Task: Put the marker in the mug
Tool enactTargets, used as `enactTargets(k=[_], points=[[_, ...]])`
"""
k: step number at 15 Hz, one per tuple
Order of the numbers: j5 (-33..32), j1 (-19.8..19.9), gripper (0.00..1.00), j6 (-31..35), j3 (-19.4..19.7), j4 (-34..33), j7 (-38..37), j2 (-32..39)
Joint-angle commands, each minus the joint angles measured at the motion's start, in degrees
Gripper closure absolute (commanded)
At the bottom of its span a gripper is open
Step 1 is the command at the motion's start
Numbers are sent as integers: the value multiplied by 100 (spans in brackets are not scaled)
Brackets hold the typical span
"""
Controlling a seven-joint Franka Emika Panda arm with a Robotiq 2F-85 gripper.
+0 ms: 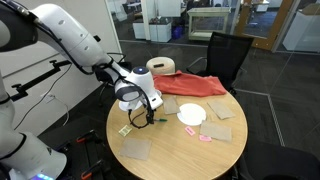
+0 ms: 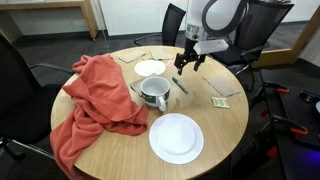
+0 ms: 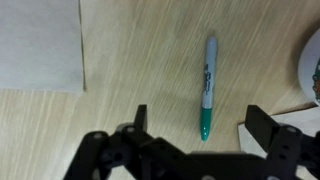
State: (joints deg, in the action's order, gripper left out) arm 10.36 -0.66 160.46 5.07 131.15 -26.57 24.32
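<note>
The marker (image 3: 207, 88) lies flat on the wooden table, grey barrel and green cap, with the cap end pointing at my gripper. My gripper (image 3: 200, 125) is open and empty just above it, one finger on each side of the cap end, not touching. In an exterior view the gripper (image 2: 186, 62) hovers over the table's far side, with the marker (image 2: 181, 84) below it. The mug (image 2: 154, 93), squat and light with a white inside, stands upright near the table's middle, a short way from the marker. In an exterior view the gripper (image 1: 143, 108) hangs low over the table.
A red cloth (image 2: 95, 100) drapes over the table's side beside the mug. A large white plate (image 2: 176, 137) sits near the front edge and a smaller one (image 2: 150, 68) behind the mug. The mug and a paper sheet (image 3: 40, 45) flank the marker. Chairs ring the table.
</note>
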Motion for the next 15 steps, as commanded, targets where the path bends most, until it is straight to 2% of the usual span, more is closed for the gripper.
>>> enactTargets(k=[1,10,15], points=[[42,-236,0,316,187,-174,-225,376],[-113,-747,0,-36,651,-1057,-477,898],[-126,-888,0,-236,756,-1227,-643,1092]])
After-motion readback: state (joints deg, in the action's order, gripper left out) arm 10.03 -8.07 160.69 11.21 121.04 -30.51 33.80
